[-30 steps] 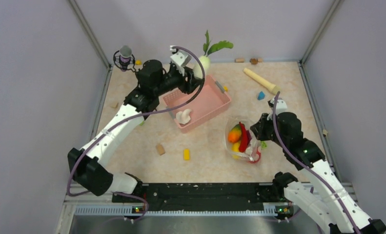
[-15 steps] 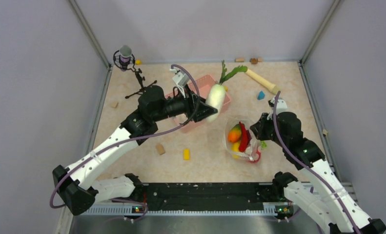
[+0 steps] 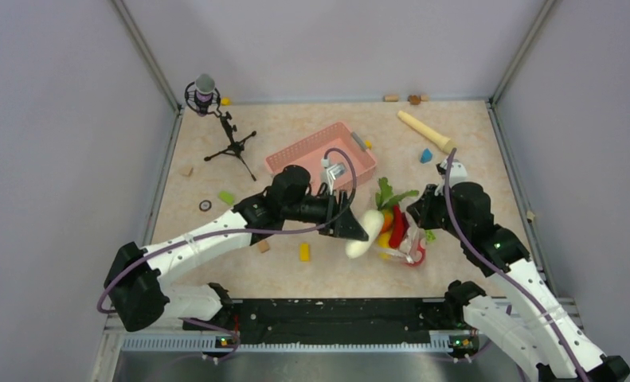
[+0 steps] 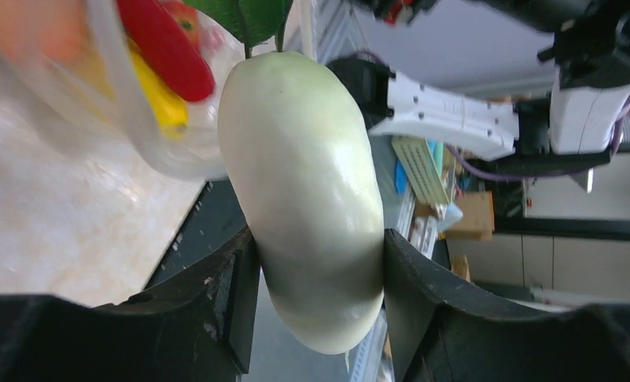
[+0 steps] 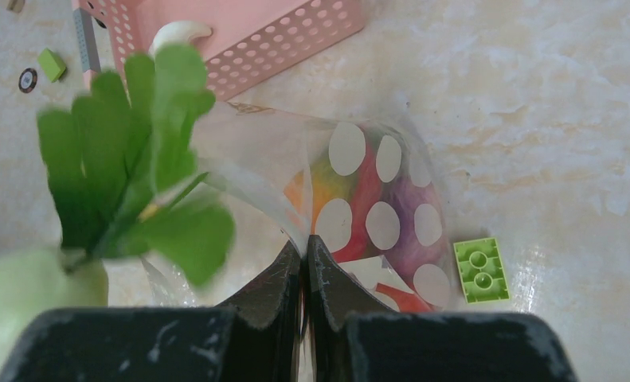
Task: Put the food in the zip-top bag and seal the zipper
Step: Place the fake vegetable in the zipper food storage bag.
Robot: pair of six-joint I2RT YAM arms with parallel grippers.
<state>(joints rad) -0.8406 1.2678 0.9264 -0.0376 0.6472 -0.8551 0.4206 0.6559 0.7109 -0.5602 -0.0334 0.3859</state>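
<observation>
In the top view, the left gripper [image 3: 353, 228] was seen clamped around a white radish [image 3: 362, 241]. The radish was held tilted at the left side of the zip-top bag [image 3: 407, 251], its green leaves [image 3: 391, 193] spread over the bag's far end. The bag lay on the table [image 3: 471, 167] with a red chili [image 3: 397, 227] and an orange-green mango [image 3: 386, 218] visible through it. The right gripper [image 3: 423, 211] was placed at the bag's right edge. A pink basket [image 3: 307, 145] stood farther back, apart from the bag, and a yellow block [image 3: 304, 251] lay near the radish.

In the left wrist view, the radish [image 4: 311, 183] was gripped across its lower half between both black fingers [image 4: 224, 294]. The clear bag [image 4: 128, 119] was touching or just beside its upper part.

In the right wrist view, the right gripper [image 5: 303, 263] was found pinched shut on a fold of the dotted bag [image 5: 379, 215]. The film was drawn up to the fingertips. The blurred leaves [image 5: 136, 175] and the radish [image 5: 33, 294] were seen at the bag's left. A green block [image 5: 479, 270] lay just beside the bag. The zipper could not be made out.
</observation>
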